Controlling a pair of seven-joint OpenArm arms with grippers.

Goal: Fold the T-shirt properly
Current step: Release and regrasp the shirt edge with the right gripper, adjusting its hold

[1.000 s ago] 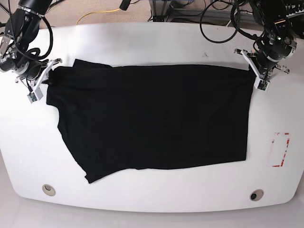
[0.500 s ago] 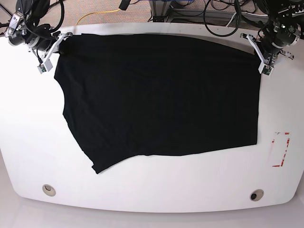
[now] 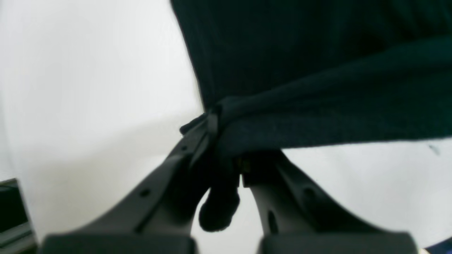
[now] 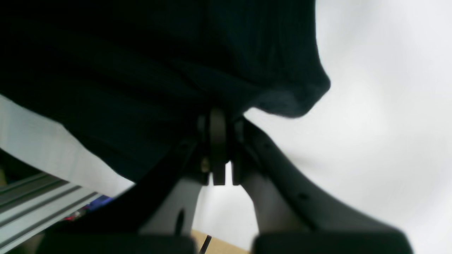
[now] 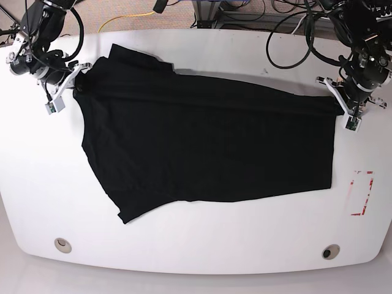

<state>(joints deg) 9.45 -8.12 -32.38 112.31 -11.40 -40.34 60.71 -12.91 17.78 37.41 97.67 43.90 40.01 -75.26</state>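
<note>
White table (image 5: pixel 202 245), oval, carrying everything. Black shirt (image 5: pixel 208 147) spread wide across it between the two grippers, plain, no print; far edge lifted and drawn in a slanted line from one gripper to the other, a short sleeve flap (image 5: pixel 138 58) bulging up just inboard of the right gripper. Near hem flat on the table, running out to a point (image 5: pixel 122 217) on the right gripper's side, well below it. Fabric mostly smooth, faint ridges along the held edge.

Left gripper (image 5: pixel 344 109) at the shirt's far corner, jaws pressed together on a bunched fold of cloth (image 3: pixel 226 141). Right gripper (image 5: pixel 68 81) at the opposite far corner, jaws likewise clamped on fabric (image 4: pixel 219 116), a rounded lobe of cloth (image 4: pixel 300 98) hanging just beside the fingertips.

Red-outlined marker (image 5: pixel 361 193) on the table below the left gripper, just clear of the shirt's side edge.
</note>
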